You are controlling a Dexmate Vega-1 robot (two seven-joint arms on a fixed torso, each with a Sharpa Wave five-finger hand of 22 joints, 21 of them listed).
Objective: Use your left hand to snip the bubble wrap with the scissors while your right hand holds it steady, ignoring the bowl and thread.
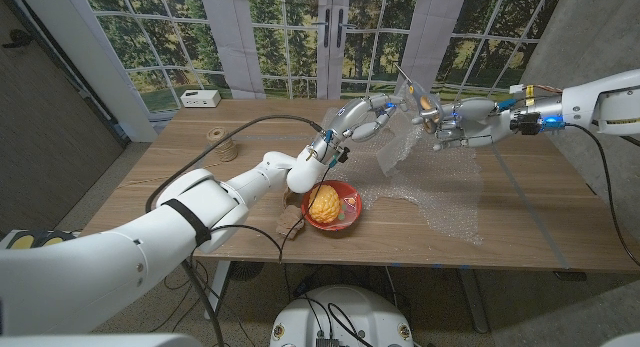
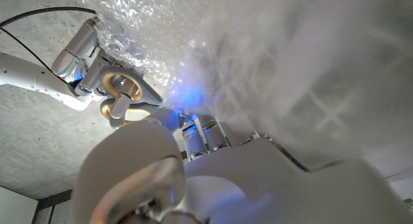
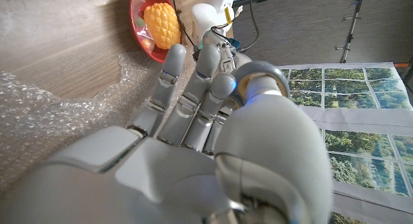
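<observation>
The bubble wrap [image 1: 400, 147] hangs lifted over the table's middle, its lower part trailing on the wood [image 1: 455, 212]. My right hand [image 1: 462, 123] holds the scissors; its fingers [image 3: 187, 88] lie close together. My left hand [image 1: 362, 115] is raised at the wrap's left edge with fingers curled, and the wrap [image 2: 277, 62] hides what they grip. The scissors' tan ring handles [image 2: 120, 95] show between the hands, close to my right hand [image 2: 80, 53], as an orange spot [image 1: 428, 104] in the head view. My right hand holds them.
A red bowl [image 1: 352, 219] with a yellow fruit [image 1: 323, 203] stands under my left forearm, also seen as the bowl [image 3: 139, 30]. A brown lump [image 1: 290, 223] lies beside it. A twine spool [image 1: 228, 147] sits at the left, a white box [image 1: 200, 98] at the far left corner.
</observation>
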